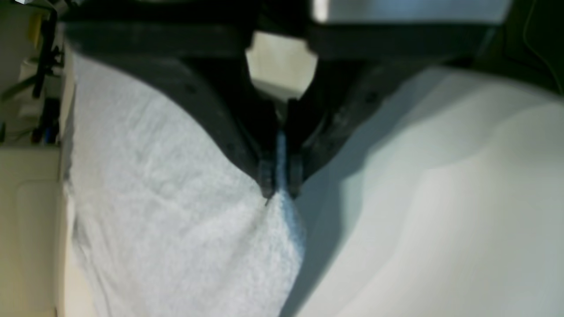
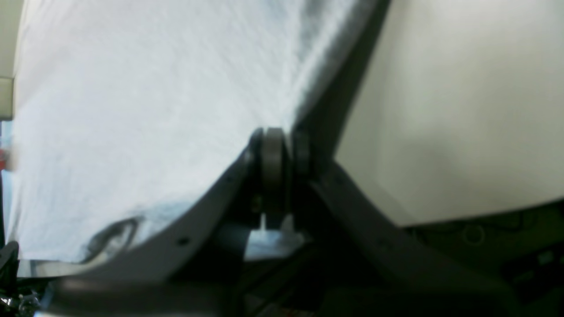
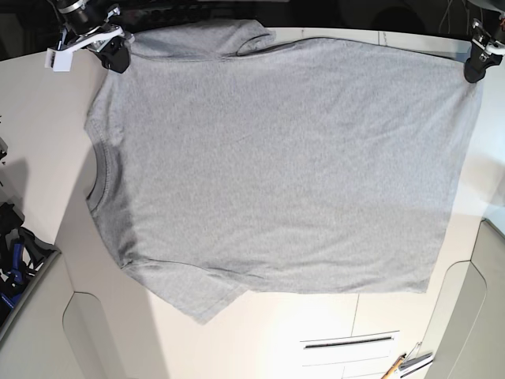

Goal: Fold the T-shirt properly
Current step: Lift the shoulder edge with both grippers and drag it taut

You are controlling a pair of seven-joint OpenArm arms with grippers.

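Note:
The heather-grey T-shirt [image 3: 276,158] is spread wide in the base view with its plain side showing, ribbed neck at the left and hem at the right. My right gripper [image 3: 117,57] is shut on the far shoulder edge by the sleeve. In the right wrist view its jaws [image 2: 282,145] pinch the cloth [image 2: 132,110]. My left gripper [image 3: 474,69] is shut on the far hem corner. In the left wrist view the gripper [image 1: 280,185] clamps a fold of the grey cloth [image 1: 167,198]. No lettering shows.
The shirt lies over a cream-white table [image 3: 47,158] with rounded panel seams near the front. Blue-handled tools [image 3: 12,264] sit at the left edge. A slot [image 3: 347,342] and a pen [image 3: 394,365] lie at the front right.

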